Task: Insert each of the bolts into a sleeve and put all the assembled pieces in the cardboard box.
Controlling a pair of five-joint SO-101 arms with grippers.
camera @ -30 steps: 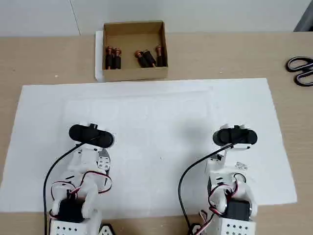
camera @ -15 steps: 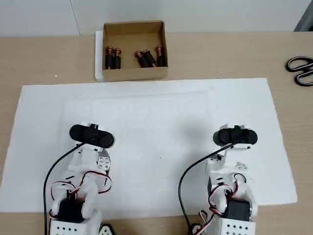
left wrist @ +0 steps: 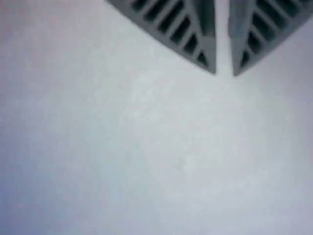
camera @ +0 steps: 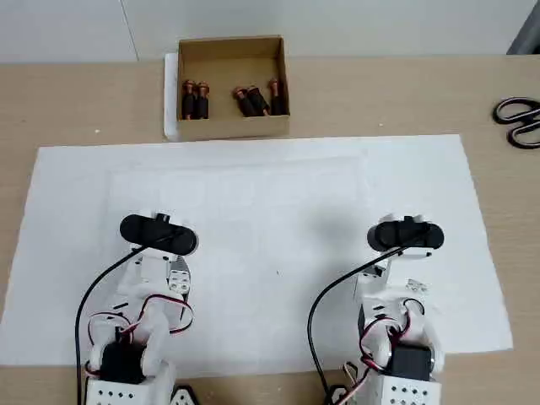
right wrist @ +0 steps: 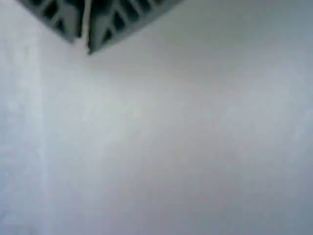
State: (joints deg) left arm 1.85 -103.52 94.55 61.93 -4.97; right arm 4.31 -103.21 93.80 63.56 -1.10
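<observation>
The cardboard box [camera: 230, 52] stands at the back of the table. Inside lie several bolts in dark sleeves: a pair [camera: 195, 99] at its left and a cluster [camera: 260, 99] at its right. Both arms are folded back near the front edge over the white sheet [camera: 253, 194], far from the box. In the left wrist view my left gripper [left wrist: 223, 71] points down at the sheet, shut, with nothing between its fingers. In the right wrist view my right gripper [right wrist: 83, 46] is also shut and holds nothing.
A pair of scissors [camera: 518, 119] lies at the table's far right edge. A white slab [camera: 171, 93] sticks out from under the box at its left side. The bare wooden table [camera: 380, 93] surrounds the sheet.
</observation>
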